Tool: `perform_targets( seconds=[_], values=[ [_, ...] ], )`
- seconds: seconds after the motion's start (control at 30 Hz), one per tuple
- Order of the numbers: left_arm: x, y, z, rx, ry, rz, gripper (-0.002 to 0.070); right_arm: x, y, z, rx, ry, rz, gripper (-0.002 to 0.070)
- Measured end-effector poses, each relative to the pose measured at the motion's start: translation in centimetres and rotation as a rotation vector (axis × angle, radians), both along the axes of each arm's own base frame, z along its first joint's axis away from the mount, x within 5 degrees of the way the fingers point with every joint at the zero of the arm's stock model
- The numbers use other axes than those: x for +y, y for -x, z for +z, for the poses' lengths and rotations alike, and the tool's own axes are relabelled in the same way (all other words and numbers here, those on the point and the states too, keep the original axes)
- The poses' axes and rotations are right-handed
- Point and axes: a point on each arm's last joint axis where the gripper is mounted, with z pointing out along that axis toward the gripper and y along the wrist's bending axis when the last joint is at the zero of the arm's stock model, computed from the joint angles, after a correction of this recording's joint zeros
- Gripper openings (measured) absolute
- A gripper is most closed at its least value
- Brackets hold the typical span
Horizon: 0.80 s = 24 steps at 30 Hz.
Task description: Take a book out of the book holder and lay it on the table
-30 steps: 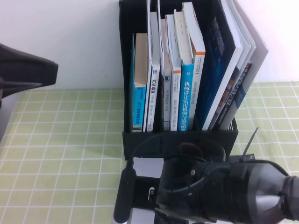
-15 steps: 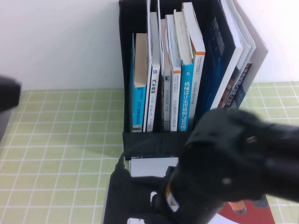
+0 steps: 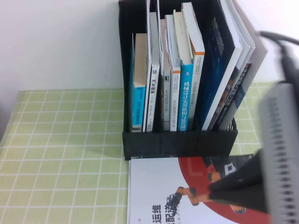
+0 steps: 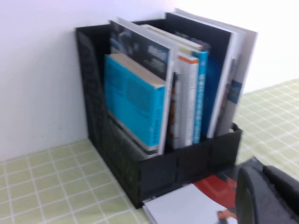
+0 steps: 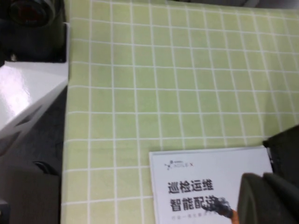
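Note:
The book [image 3: 159, 186] lies flat on the table [image 3: 60, 154], cover up, just in front of the black book holder [image 3: 180, 142]. Its red disc, orange robot arm and white lower part show. My right gripper [image 3: 219, 189] hangs above the book's right part, shut and empty, with its arm filling the right edge. In the right wrist view the gripper [image 5: 261, 196] is over the book's white lower part [image 5: 201, 186]. My left gripper [image 4: 259, 191] is shut and empty, off to the side; its view shows the holder [image 4: 187, 163] and the book [image 4: 187, 207]. The left gripper is out of the high view.
The holder is full of upright books, among them blue-spined paperbacks [image 3: 187, 93] and a teal one [image 4: 133, 102]. A white wall stands behind it. A white block and dark gear [image 5: 28, 93] sit beyond the table's edge. Green cloth stretches to the holder's left.
My right arm has risen from over the book and swung right, uncovering the book lying on the table. My left arm has drawn back out of the high view at the left.

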Motion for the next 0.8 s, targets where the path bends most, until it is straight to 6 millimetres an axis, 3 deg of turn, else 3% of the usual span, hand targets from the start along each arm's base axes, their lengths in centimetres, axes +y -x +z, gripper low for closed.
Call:
perform_targets(
  seconds=[0.17, 0.33, 0.57, 0.8],
  values=[
    [0.6, -1.6, -5.4, 0.006, 0.047, 0.088, -0.0003, -3.5, 0.3, -1.3, -0.104, -0.058, -0.134, -0.0001],
    [0.9, -3.3, -8.7, 0.066, 0.056, 0.14, -0.0003, -7.2, 0.4, -3.4, -0.193, -0.188, -0.351, -0.0001],
    [1.4, -3.7, -8.6, 0.004, 0.051, 0.195, -0.0003, -9.5, 0.1, -9.6, -0.16, -0.228, -0.568, -0.0001],
    [1.3, -3.6, -8.9, 0.039, 0.034, 0.175, -0.0004, -10.7, -0.1, -12.5, -0.161, -0.208, -0.685, -0.0001]
  ],
)
